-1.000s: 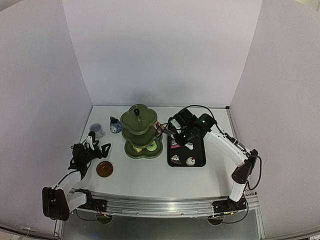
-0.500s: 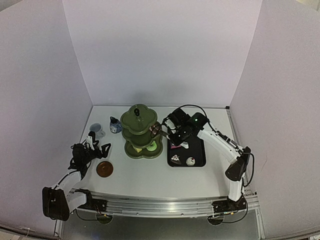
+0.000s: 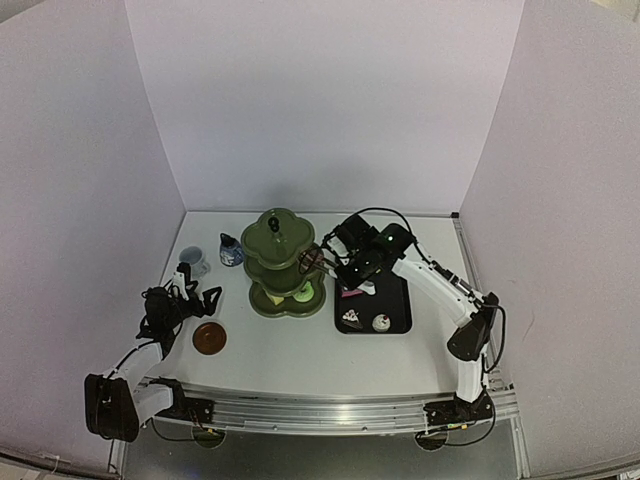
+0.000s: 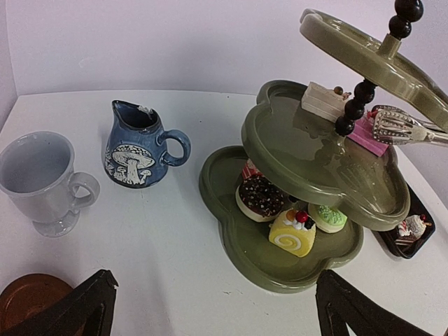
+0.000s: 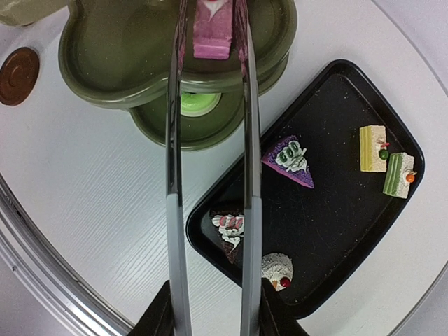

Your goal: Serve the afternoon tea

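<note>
The right hand point(image 5: 213, 318) is closed on the near end of the tongs point(image 5: 248, 140). Their two arms run up the right wrist view to a pink cake point(image 5: 212, 28) on the middle tier of the stand point(image 5: 105, 63). The tips flank the cake on both sides, though it is hard to tell whether they press it or only touch it. Just below that tier's rim, a green cake point(image 5: 196, 103) sits on the bottom tier. At lower right the tray point(image 5: 336, 210) holds a purple wedge point(image 5: 290, 157), a yellow slice point(image 5: 373, 147), a green slice point(image 5: 399, 173), a chocolate wedge point(image 5: 227, 231) and a white round cake point(image 5: 276, 269).

The left hand point(image 4: 215, 297) is wide open and holds nothing, low over the desk point(image 4: 161, 231). In its view the mug point(image 4: 38, 178) stands at left, the pot point(image 4: 136, 147) is just to the right of it, and a coaster point(image 4: 28, 297) lies in the lower left corner. A roll point(image 4: 292, 232) and a chocolate round point(image 4: 260, 196) sit on the bottom tier.
</note>
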`<action>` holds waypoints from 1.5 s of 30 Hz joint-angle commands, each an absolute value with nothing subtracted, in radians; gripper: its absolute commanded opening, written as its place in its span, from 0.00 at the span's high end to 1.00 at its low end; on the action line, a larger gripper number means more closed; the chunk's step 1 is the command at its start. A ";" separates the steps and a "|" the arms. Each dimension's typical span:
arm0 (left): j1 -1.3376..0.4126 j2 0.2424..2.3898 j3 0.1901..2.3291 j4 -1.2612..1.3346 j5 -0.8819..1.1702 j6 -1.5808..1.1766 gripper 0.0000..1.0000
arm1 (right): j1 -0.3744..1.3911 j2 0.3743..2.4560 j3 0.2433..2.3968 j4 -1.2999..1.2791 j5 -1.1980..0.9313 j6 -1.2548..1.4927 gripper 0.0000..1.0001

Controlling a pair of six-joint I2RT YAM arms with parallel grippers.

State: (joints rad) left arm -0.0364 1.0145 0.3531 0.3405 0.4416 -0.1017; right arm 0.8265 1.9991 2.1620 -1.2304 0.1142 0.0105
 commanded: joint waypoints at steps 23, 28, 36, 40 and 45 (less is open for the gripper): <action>-0.040 1.018 0.394 0.348 0.445 -0.083 0.00 | 0.830 1.812 2.073 -1.168 0.187 0.055 0.68; -0.039 1.014 0.394 0.350 0.444 -0.083 0.00 | 0.805 1.783 2.031 -1.161 0.217 0.071 0.68; -0.040 1.007 0.387 0.353 0.442 -0.084 0.00 | 0.669 1.722 1.871 -1.132 0.251 0.110 0.69; -0.040 1.002 0.384 0.354 0.440 -0.085 0.00 | 0.611 1.696 1.805 -1.087 0.240 0.115 0.68; -0.040 0.999 0.382 0.356 0.439 -0.086 0.00 | 0.554 1.704 1.705 -1.067 0.247 0.094 0.67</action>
State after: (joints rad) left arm -0.0364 1.0148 0.3531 0.3405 0.4419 -0.1013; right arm 0.5865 1.7475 1.7683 -1.1254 0.2354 0.0980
